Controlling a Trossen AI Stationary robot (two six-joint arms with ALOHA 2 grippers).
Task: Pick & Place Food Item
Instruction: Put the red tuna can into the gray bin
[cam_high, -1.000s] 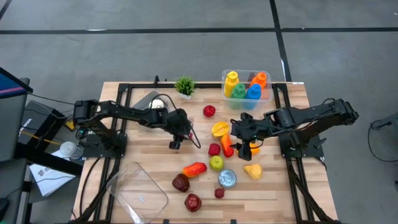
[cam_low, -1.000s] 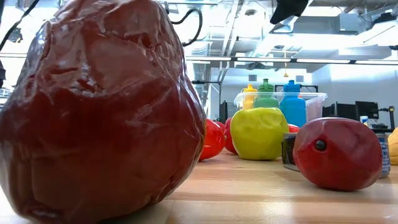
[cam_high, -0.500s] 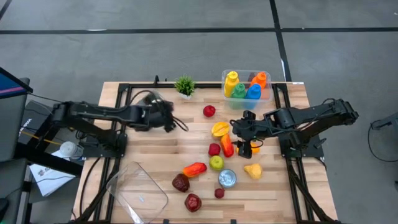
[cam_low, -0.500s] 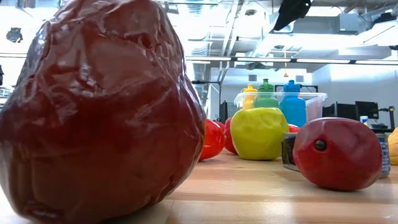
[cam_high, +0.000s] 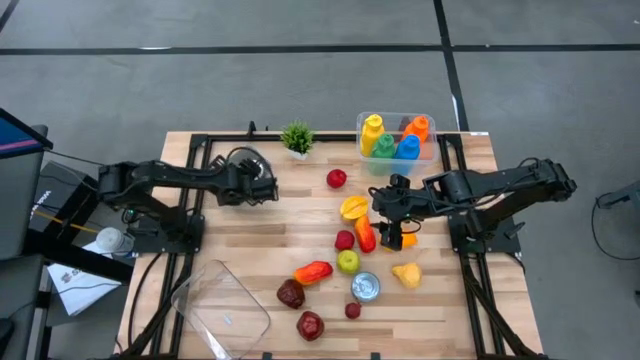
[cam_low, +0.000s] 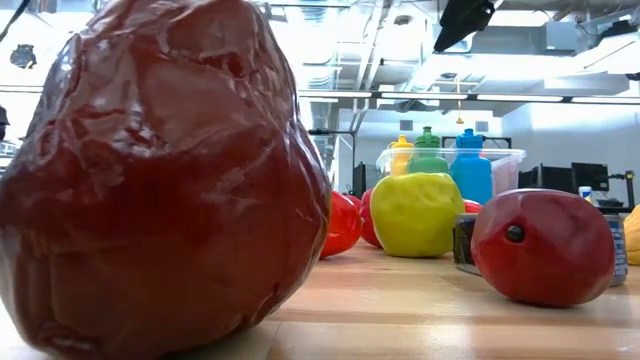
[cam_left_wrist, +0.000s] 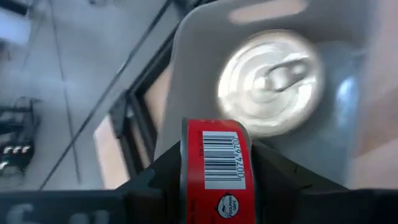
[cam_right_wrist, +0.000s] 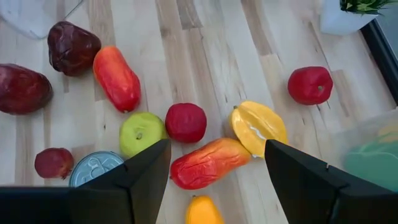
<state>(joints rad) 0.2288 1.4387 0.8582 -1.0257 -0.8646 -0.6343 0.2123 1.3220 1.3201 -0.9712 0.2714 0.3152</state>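
While the right gripper (cam_high: 392, 232) hovered open over the fruit, the left gripper (cam_high: 262, 187) had carried its clamped red-labelled can (cam_left_wrist: 216, 163) back over the grey tray (cam_left_wrist: 199, 68).

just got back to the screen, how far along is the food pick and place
One can already lies in the grey tray. The left gripper holds a red-labelled can above that tray. The right gripper hangs open over the fruit; that pile is left.
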